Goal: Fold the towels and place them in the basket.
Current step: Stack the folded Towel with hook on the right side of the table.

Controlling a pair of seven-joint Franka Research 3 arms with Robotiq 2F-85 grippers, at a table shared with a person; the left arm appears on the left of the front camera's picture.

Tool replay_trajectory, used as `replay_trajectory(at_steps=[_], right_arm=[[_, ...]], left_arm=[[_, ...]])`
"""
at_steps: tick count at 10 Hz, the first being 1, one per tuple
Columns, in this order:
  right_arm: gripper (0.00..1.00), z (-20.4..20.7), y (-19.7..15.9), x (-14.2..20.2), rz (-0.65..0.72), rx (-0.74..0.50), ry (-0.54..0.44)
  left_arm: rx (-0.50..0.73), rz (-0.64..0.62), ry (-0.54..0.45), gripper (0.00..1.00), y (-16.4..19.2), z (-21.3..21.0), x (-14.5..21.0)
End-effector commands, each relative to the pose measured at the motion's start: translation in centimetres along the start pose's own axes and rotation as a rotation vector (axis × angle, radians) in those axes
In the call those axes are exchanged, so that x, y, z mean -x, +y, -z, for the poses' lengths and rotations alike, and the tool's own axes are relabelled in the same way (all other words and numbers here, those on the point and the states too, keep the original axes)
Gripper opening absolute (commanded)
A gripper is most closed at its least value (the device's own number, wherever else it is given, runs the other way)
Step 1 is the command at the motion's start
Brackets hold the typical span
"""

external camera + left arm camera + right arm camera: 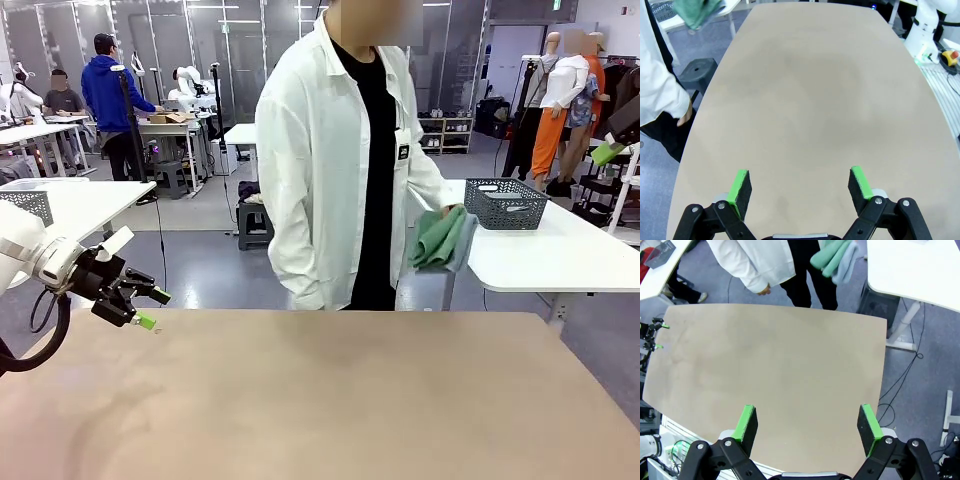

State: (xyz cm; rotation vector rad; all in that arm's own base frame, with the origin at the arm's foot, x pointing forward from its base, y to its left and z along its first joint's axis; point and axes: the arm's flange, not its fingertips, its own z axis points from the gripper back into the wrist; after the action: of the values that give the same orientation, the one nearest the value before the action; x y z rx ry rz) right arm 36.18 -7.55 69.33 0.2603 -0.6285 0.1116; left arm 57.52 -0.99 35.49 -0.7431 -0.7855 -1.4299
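Note:
A person in a white shirt stands at the far side of the tan table (320, 400) and holds the towels (440, 238) bunched in one hand, mint green over pale blue-grey. These towels (835, 257) hang beyond the table's far edge, and they are at the top left in the left wrist view (697, 11). The dark grey basket (505, 203) sits on a white side table behind them. My left gripper (153, 308) hovers open over the table's far left edge, holding nothing (800, 185). My right gripper (807, 422) is open high above the near edge.
The white side table (560, 260) stands to the right, beyond the tan table. A paler mesh basket (30, 205) sits on another white table at the left. The person's other hand (764, 289) hangs by the far edge. A stool (697, 70) stands on the floor.

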Motion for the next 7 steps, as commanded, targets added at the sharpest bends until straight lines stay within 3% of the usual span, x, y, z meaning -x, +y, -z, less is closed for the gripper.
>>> replay_trajectory(at_steps=[1, 7], right_arm=[[1.00, -0.08, 0.17, -0.10, 0.015, 0.004, 0.006], [1.00, -0.08, 0.17, -0.10, 0.015, 0.004, 0.006]], left_arm=[[-0.002, 0.003, 0.001, 0.98, -0.03, 0.01, -0.11], [-0.002, 0.003, 0.001, 0.98, -0.03, 0.01, -0.11]])
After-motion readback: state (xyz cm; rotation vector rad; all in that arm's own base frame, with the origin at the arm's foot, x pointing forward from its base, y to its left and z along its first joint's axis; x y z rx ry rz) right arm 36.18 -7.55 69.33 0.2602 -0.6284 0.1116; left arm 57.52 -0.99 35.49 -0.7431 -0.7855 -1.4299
